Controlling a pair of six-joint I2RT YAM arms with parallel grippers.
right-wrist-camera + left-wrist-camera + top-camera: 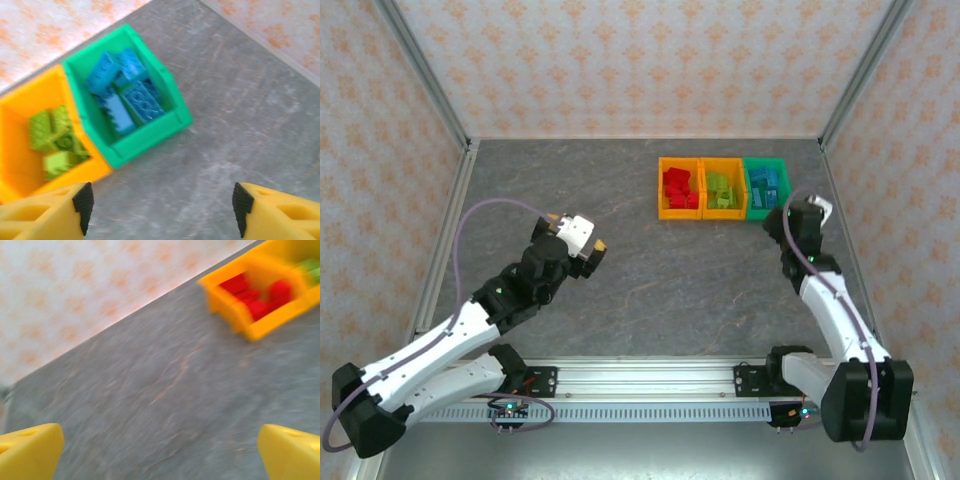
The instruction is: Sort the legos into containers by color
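Though blurred, red legos (260, 297) inside cut-off orange bin (227, 302).

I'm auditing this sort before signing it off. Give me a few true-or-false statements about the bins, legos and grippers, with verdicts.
1. The blue legos lie in the green bin. True.
2. The red legos share a bin with the lime green legos. False: the red ones fill the end orange bin, and the lime green ones fill the middle orange bin.
3. The right gripper holds a blue lego. False: its jaws stand apart with nothing between them.
4. The left gripper is open and empty. True.
5. The green bin sits between the two orange bins. False: it is at one end of the row, next to the middle orange bin.
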